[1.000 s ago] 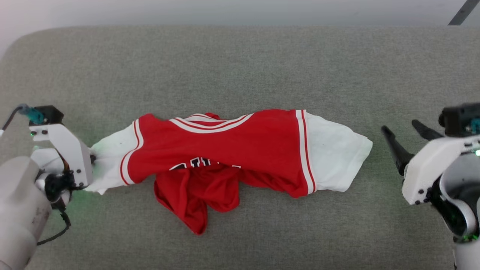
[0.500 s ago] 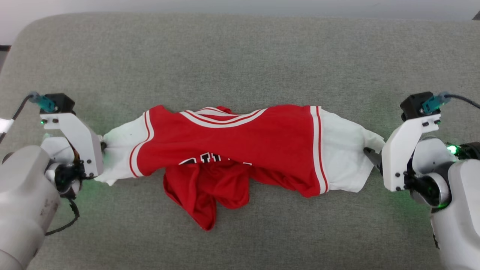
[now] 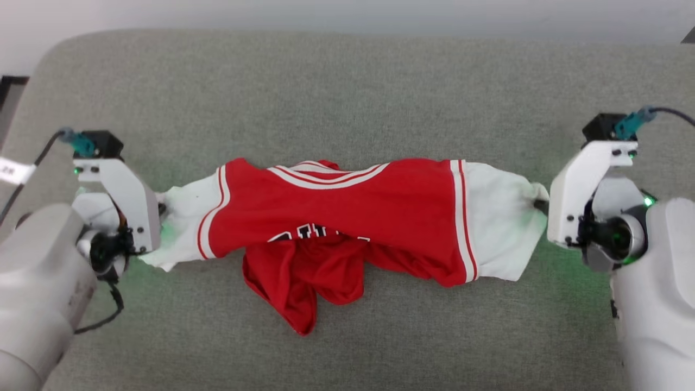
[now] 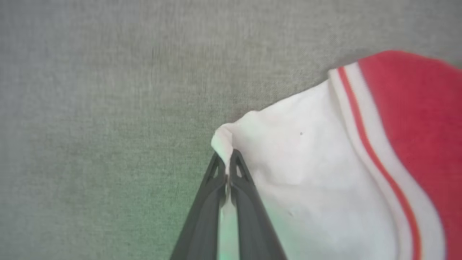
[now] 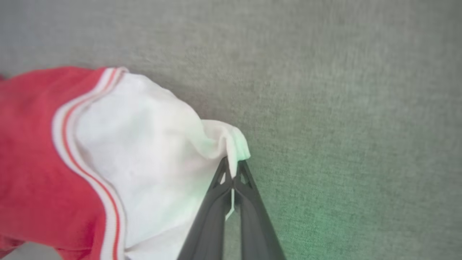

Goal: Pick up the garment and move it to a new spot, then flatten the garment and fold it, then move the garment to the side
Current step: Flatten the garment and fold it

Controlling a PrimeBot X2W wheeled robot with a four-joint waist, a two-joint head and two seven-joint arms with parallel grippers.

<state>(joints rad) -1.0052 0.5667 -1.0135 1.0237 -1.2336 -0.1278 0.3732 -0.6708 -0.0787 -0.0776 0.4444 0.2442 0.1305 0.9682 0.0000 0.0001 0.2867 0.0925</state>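
Garment (image 3: 347, 212): mid-frame in the head view, strung crosswise on the grey fabric surface (image 3: 347, 81). The red body is in the middle, with a striped trim band at each end and white sleeve panels at far left and far right. Part of a black-and-white chest print shows along the lower fold. Collar trim is bunched at the top edge. A loose red bunch lies crumpled below centre, the shirt's own lower part, its tip pointing to the lower middle of the frame.

Left gripper (image 4: 226, 162): fingers pressed together, pinching a peak of the white left sleeve; cloth shows between the tips. Right gripper (image 5: 234, 168): likewise nipped onto the corner of the white right sleeve. Each sleeve is drawn to a point at the grip.

Around: grey fabric runs on all sides of the shirt. A green glow tints it near each wrist. A black cable (image 3: 100, 317) loops at lower left. A teal connector (image 3: 82, 144) tops the left wrist mount. A pale strip runs along the top edge.
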